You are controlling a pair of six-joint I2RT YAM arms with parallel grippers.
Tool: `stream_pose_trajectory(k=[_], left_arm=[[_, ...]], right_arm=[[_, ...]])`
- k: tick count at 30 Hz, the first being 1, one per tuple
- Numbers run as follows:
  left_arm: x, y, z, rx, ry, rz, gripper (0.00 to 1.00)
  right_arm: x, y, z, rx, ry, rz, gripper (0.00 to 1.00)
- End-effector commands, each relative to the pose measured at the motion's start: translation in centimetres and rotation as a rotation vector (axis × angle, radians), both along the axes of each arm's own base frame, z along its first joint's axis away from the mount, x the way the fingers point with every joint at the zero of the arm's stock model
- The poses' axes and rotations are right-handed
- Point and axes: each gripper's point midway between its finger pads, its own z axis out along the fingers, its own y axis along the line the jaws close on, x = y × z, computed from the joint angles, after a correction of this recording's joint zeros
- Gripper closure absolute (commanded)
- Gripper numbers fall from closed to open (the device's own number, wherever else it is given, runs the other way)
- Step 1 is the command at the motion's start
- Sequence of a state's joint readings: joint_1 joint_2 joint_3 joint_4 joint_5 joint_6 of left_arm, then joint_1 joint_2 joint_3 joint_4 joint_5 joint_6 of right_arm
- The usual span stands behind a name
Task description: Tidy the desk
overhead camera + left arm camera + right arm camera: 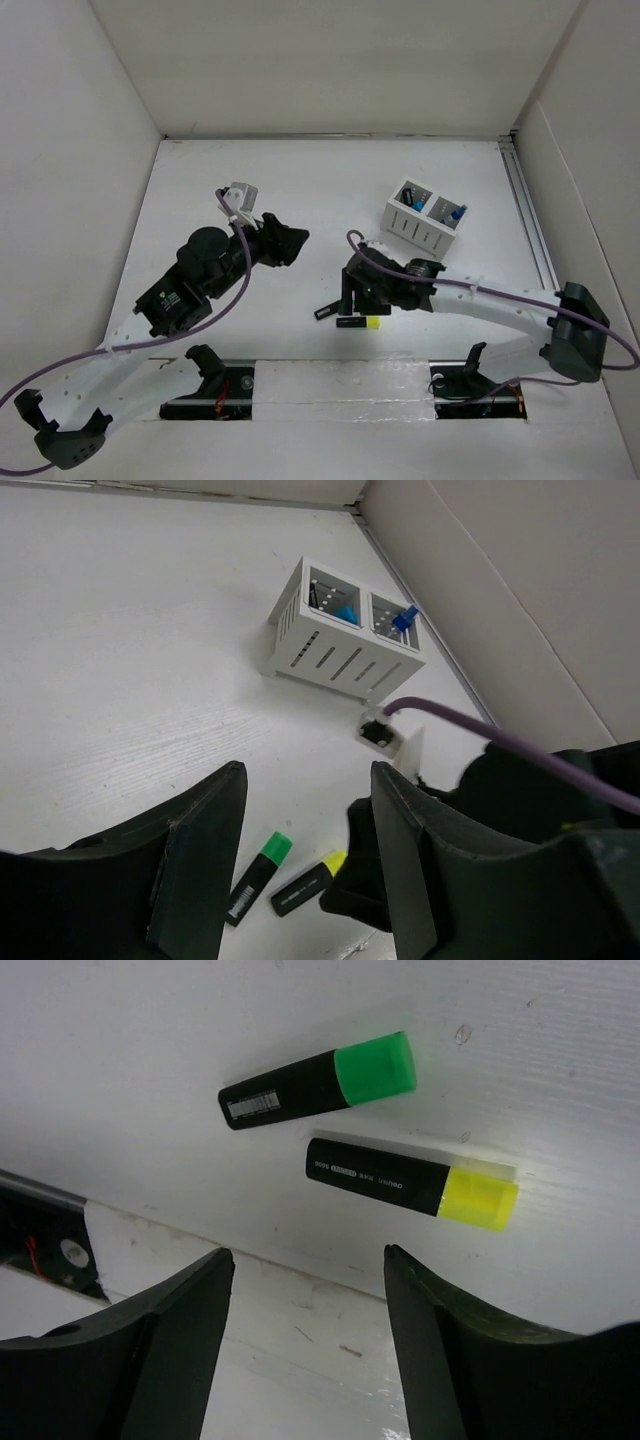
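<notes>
**A:** Where does the right gripper (305, 1260) stand?

**B:** It hangs over the near strip of the large flat matte white desk (330, 180), the tabletop walled by white panels that lies under both arms. Its two dark fingers are spread wide with nothing between them. Just beyond their tips lie a black highlighter with a yellow cap (410, 1182) and a black highlighter with a green cap (320, 1080). The two lie at an angle to each other, close together but not touching.

**A:** And the left gripper (307, 780)?

**B:** It is also spread and empty, held above the desk left of the middle and facing the highlighters.

**A:** What does the step in hand look like?

**B:** Probably picking up the yellow-capped one, since it is the nearer. The wrist should turn so the fingers straddle the black barrel across its short width. It should then go down until the tips are almost on the desk and close on the barrel rather than the cap. The far finger has to slip into the narrow gap without nudging the green-capped one.

**A:** And where would it go then?

**B:** Likely into the small white slotted two-compartment box (420, 228), further back on the right. Each compartment already shows something blue.

**A:** Is there any writing?

**B:** There is a line of small white print along the yellow-capped barrel and a white barcode patch on the green-capped one. Neither can be read.
</notes>
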State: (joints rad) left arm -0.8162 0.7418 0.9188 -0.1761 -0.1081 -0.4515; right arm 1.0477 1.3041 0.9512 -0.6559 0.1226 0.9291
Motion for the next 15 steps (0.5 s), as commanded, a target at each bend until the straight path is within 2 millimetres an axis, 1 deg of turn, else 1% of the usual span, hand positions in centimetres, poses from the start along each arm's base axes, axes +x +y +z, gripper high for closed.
stream_pose_trajectory(k=[1,2,3,4,5,6,8,10,12,15], left_arm=[[-0.6,0.4,1.6,-0.022,-0.053,-0.020,0.51],[-0.8,0.5,1.6,-0.028,-0.048,-0.023,0.51],[-1.2,0.7,1.6,-0.038,-0.049,-0.025,0.51],[-1.3,0.7,1.0,-0.039,-0.037,-0.030,0.51],[-1.6,0.6,0.8,-0.057,-0.026,-0.038,0.51],[-2.1,0.6,0.9,-0.076,-0.026,-0.056,0.51],[-2.4,0.4,0.3,-0.091,-0.008,-0.070,0.51],[-2.9,0.5,0.1,-0.109,0.004,-0.082,0.51],[-3.2,0.7,0.1,-0.118,0.008,-0.086,0.51],[-3.4,1.4,0.3,-0.116,0.003,-0.067,0.51]], right_arm=[[1.2,3.0,0.2,0.086,0.018,-0.097,0.33],[1.3,3.2,-0.1,0.089,0.024,-0.116,0.30],[1.4,3.0,-1.0,0.079,0.030,-0.138,0.28],[1.8,3.7,-1.0,0.116,0.027,-0.168,0.28],[2.1,3.9,-1.0,0.132,0.024,-0.187,0.28],[2.4,3.6,-1.7,0.126,0.014,-0.214,0.28],[3.2,4.3,-1.6,0.164,0.001,-0.256,0.30],[4.1,4.4,-1.7,0.153,-0.023,-0.295,0.31],[4.5,4.4,-2.0,0.136,-0.028,-0.313,0.33],[4.7,4.0,-3.3,0.065,-0.009,-0.347,0.37]])
